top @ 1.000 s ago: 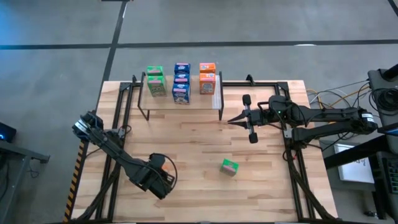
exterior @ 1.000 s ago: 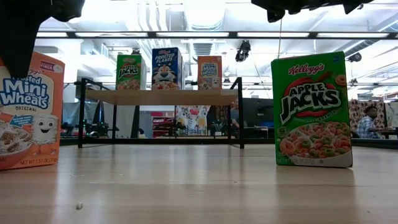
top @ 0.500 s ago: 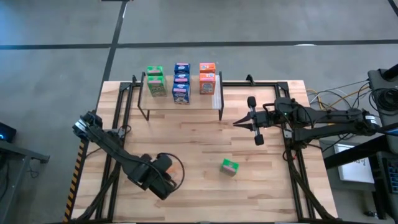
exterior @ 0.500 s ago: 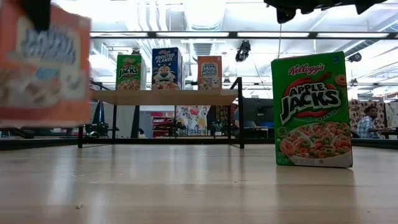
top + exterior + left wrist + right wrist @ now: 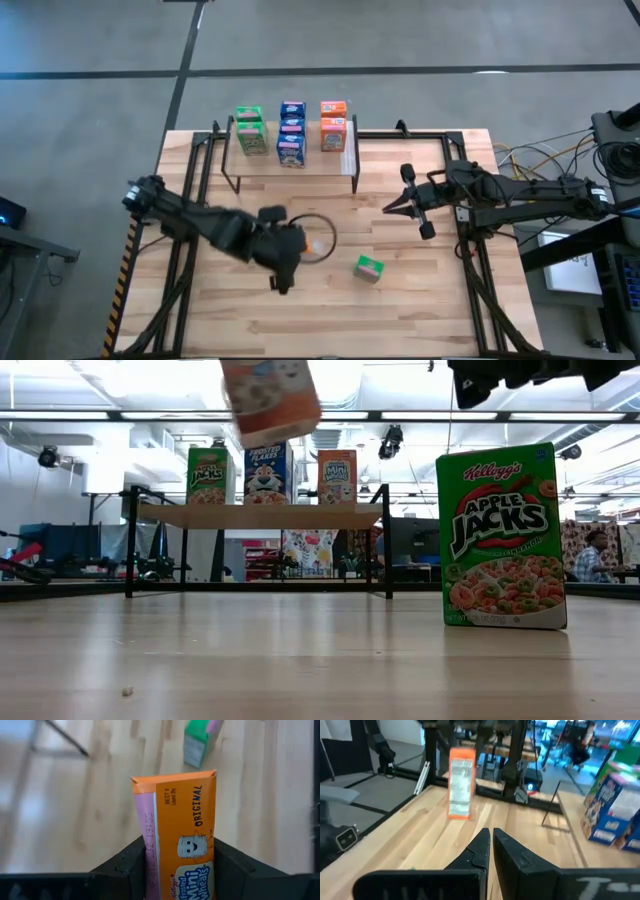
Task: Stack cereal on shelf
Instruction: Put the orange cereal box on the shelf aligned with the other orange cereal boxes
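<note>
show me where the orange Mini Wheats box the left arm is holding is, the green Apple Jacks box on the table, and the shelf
orange Mini Wheats box (image 5: 185, 845): left wrist view, on its printed side panel, between the fingers.
green Apple Jacks box (image 5: 501, 536): low view, on the front logo.
shelf (image 5: 260, 515): low view, on the board's front edge.

The tabletop (image 5: 420, 300) was a light-wood plank surface with black rails along its left and right sides. The shelf (image 5: 320, 160), a low light-wood board on thin black legs, stood at the far edge of the tabletop. It carried green boxes (image 5: 250, 130) at its left, blue boxes (image 5: 291, 132) in the middle and orange boxes (image 5: 333, 125) at its right. One green box (image 5: 369, 268) stood directly on the tabletop, well apart from the shelf.
</note>
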Robot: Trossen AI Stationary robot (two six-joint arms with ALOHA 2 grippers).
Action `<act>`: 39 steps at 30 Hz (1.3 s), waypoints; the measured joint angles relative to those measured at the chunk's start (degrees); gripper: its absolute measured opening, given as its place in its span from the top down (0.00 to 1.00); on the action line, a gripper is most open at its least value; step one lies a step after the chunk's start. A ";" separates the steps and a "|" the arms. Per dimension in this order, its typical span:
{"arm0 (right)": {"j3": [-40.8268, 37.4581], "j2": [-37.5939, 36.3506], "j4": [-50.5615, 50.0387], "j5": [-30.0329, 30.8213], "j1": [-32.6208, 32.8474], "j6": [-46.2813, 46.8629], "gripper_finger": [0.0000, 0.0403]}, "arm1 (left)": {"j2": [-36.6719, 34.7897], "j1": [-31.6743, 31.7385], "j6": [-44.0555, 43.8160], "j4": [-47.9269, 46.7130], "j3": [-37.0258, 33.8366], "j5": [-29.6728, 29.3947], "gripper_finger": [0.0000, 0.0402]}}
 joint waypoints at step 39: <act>-2.25 -0.14 -2.69 0.02 0.11 2.66 0.97 | 0.77 32.23 49.11 15.64 5.25 3.10 0.62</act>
